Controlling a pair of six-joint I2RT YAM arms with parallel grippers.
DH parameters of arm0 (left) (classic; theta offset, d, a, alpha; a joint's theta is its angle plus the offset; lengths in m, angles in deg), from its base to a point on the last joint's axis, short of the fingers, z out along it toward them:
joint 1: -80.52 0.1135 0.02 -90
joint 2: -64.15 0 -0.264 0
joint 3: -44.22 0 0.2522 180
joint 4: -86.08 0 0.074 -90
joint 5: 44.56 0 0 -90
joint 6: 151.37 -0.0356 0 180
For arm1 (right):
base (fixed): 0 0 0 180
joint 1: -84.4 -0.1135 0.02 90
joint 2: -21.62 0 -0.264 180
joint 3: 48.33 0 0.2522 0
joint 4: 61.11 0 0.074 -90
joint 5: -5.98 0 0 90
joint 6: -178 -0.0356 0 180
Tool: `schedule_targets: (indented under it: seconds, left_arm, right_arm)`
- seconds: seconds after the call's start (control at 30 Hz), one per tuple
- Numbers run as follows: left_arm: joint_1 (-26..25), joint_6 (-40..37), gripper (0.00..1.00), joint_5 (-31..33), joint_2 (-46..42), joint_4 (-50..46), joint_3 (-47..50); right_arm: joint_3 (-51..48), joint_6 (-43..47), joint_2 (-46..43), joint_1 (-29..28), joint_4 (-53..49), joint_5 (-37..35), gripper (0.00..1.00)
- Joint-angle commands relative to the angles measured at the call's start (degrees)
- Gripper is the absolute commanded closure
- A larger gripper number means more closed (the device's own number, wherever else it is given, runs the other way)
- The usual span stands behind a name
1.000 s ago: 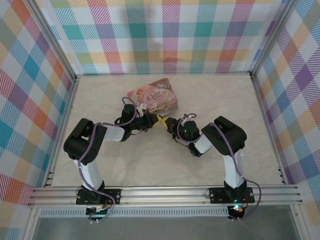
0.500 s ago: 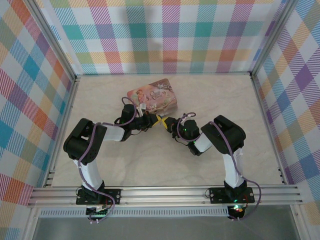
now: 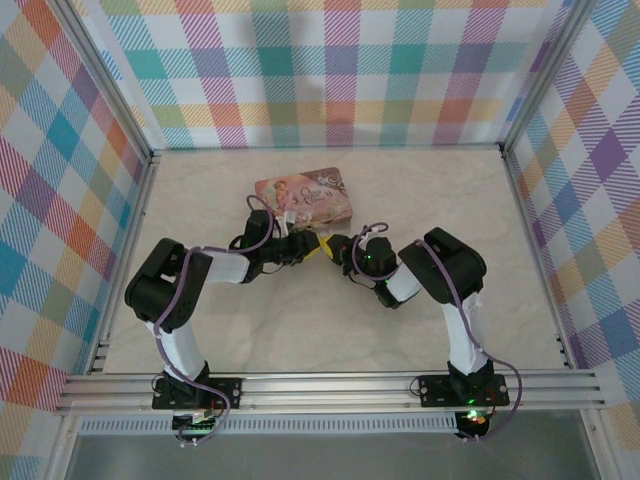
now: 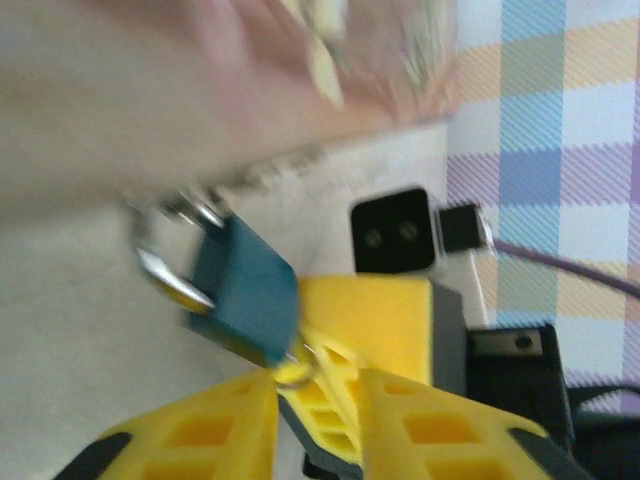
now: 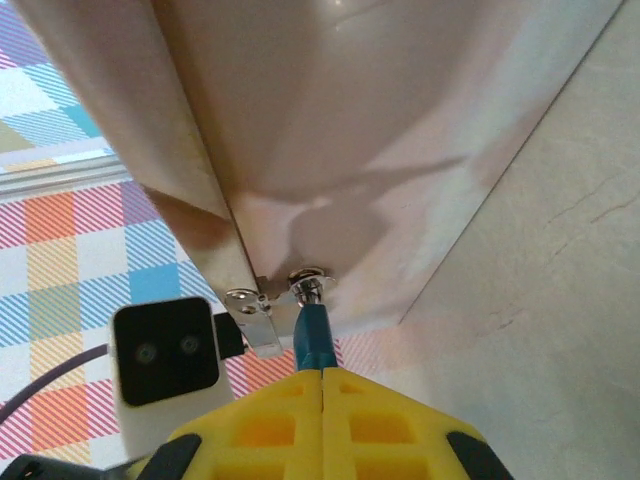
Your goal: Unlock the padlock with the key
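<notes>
The padlock (image 4: 245, 290) has a teal body and a silver shackle that hangs from the hasp of the pink tin (image 3: 305, 195). My right gripper (image 5: 322, 372) is shut on the padlock (image 5: 313, 338) just below the hasp. At the padlock's lower end a small blurred metal ring marks the key (image 4: 292, 370). My left gripper (image 4: 318, 385) has its yellow fingers (image 4: 200, 430) parted on either side of the key. I cannot tell if they touch it. In the top view the left gripper (image 3: 312, 247) and the right gripper (image 3: 336, 246) meet tip to tip in front of the tin.
The tin lies on the marble-patterned table (image 3: 420, 190), with plaid walls on three sides. The right wrist's black camera block (image 4: 395, 232) sits close behind the padlock. An aluminium rail (image 3: 330, 385) runs along the near edge.
The left gripper's jaws have parted from shut. Both grippers have sunk slightly, almost in place, and the tin now lies a little flatter in the top view.
</notes>
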Motion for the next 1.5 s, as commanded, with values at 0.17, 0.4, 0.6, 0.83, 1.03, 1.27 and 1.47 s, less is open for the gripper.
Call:
schedule_targets:
  seconds: [0.17,0.4,0.6,0.83,1.03,1.27,1.47]
  left_arm:
    - [-0.76,-2.47,0.54,0.49,-4.38,-5.02,1.61]
    - [-0.40,-3.88,0.51,8.29,-6.13,-7.31,1.96]
    - [-0.23,-3.31,0.49,13.09,-3.45,-5.63,0.46]
    - [-0.14,-1.40,0.49,15.53,1.70,-0.80,-1.52]
    - [0.03,-0.03,0.50,17.63,3.45,4.00,-1.36]
    - [0.12,3.04,0.50,21.58,4.70,9.71,0.51]
    - [0.12,5.30,0.68,21.58,7.62,13.11,0.01]
  right_arm:
    - [1.90,1.46,1.91,-0.11,2.38,0.15,1.00]
    - [1.91,1.59,1.76,-0.29,2.41,0.32,1.00]
    - [1.98,1.50,1.80,-0.62,2.46,0.40,1.00]
    - [2.36,1.45,2.18,-0.95,2.39,0.67,1.00]
    - [2.17,1.33,2.43,-1.35,2.47,0.59,1.00]
    - [2.32,1.32,2.64,-1.48,2.45,0.67,1.00]
    - [2.51,1.16,2.67,-1.61,2.46,0.67,1.00]
